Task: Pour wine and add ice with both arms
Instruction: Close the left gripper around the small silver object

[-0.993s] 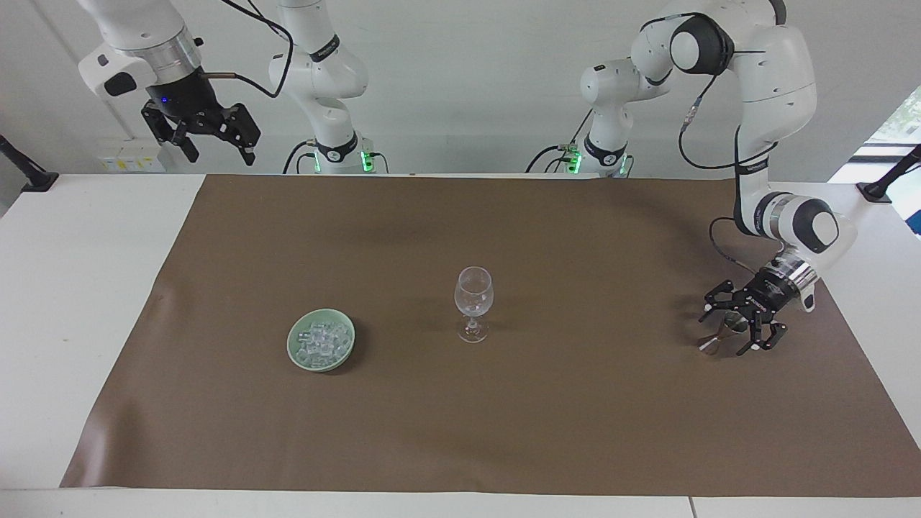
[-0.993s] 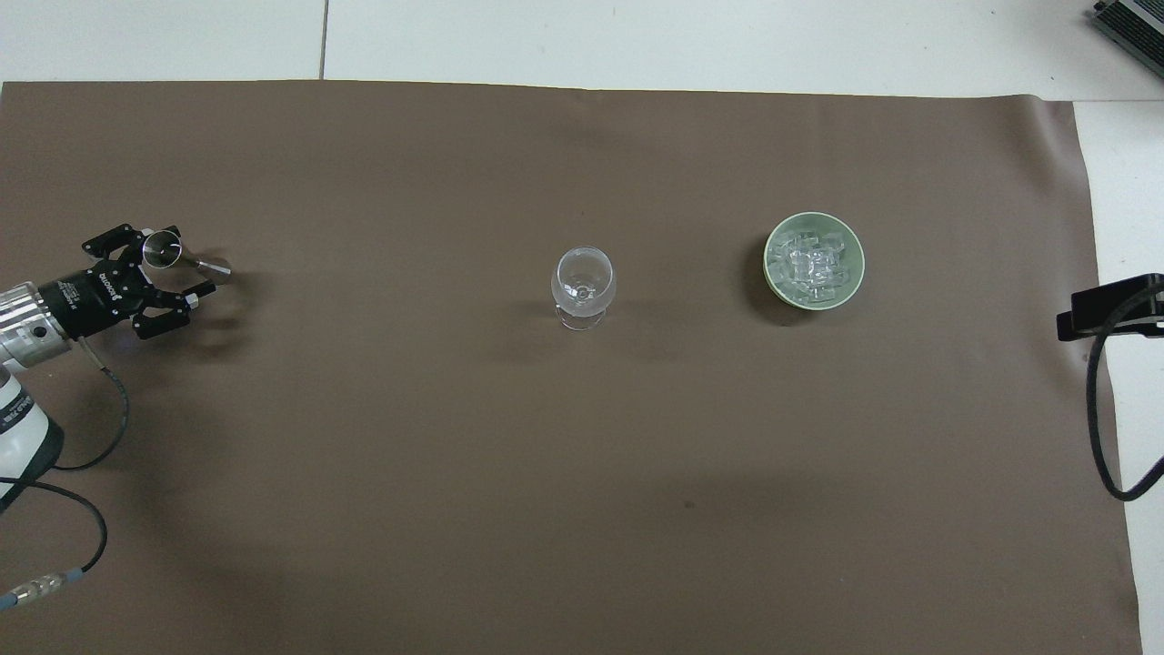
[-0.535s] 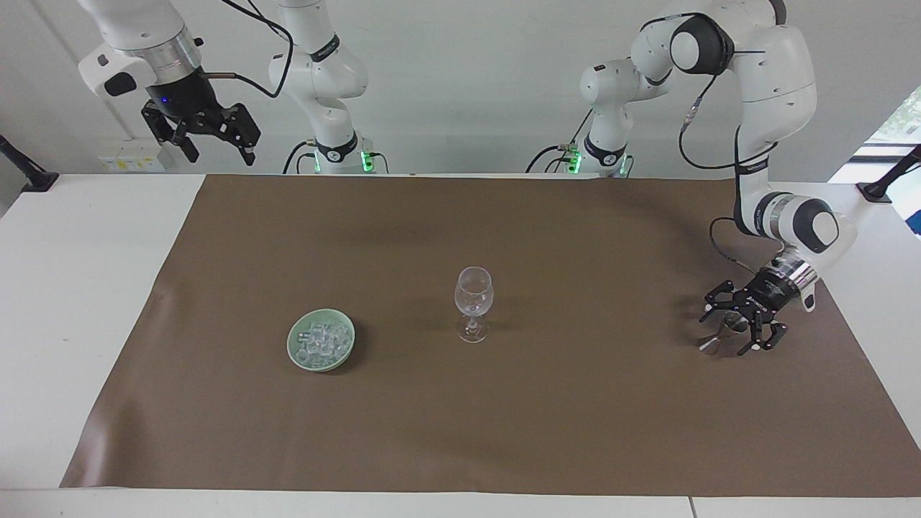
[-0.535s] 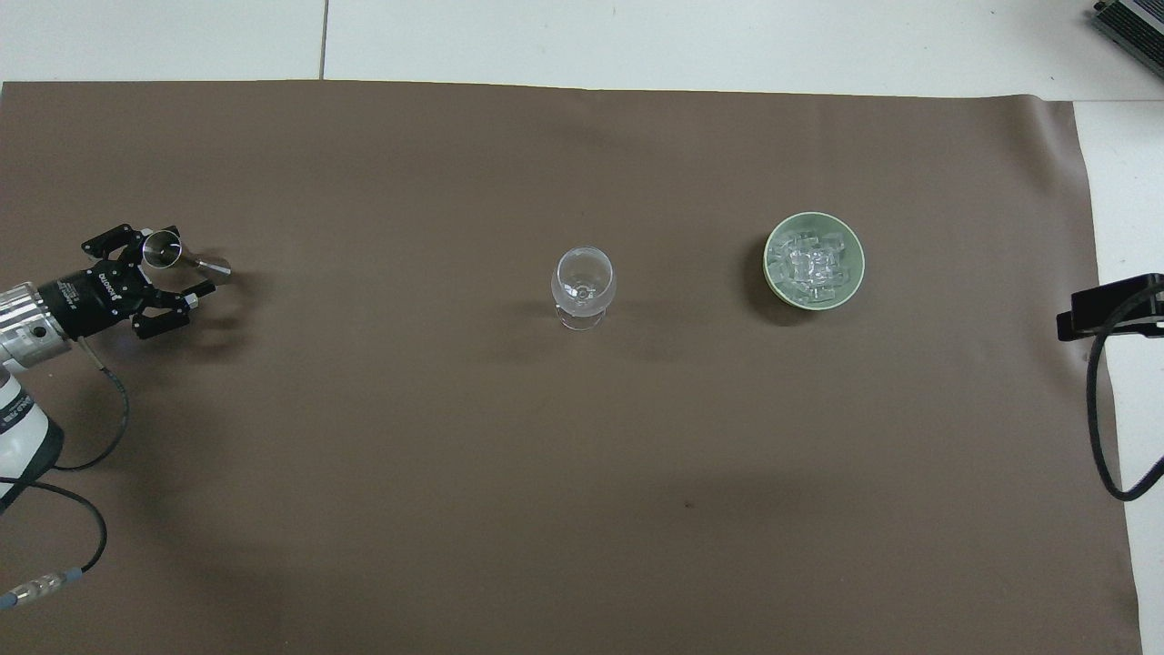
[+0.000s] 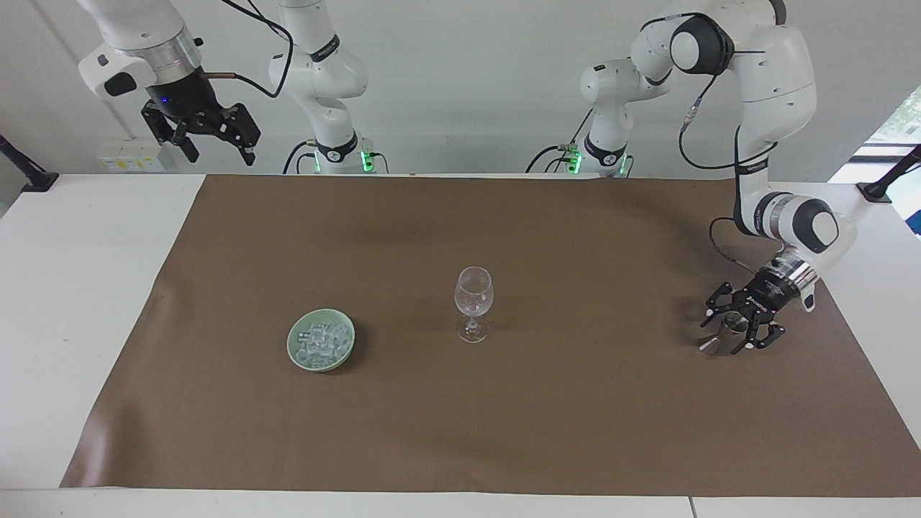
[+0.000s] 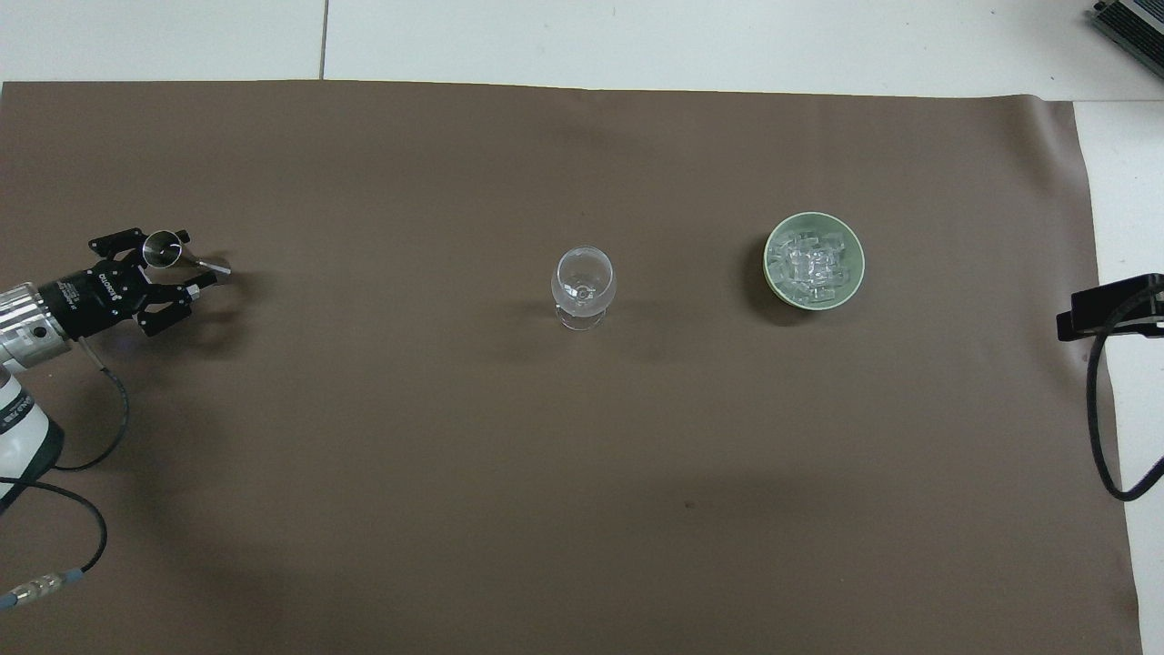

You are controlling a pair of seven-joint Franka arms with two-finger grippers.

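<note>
left gripper point(image 5: 741, 327) at the frame's right edge sits spread around a small metal cup point(image 5: 722, 332) – not clamped yet; wine glass point(image 5: 473, 302) stands mid-frame, ice point(image 5: 321, 339) in the green bowl point(image 5: 302, 357) lower left; right gripper point(image 5: 205, 133) waits upper left, fingers apart.

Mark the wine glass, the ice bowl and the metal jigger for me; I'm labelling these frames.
wine glass point(image 5: 474, 290): facing view, on the bowl of the glass.
ice bowl point(image 6: 857, 257): overhead view, on the green rim.
jigger point(image 6: 163, 248): overhead view, on its open upper cup.
</note>
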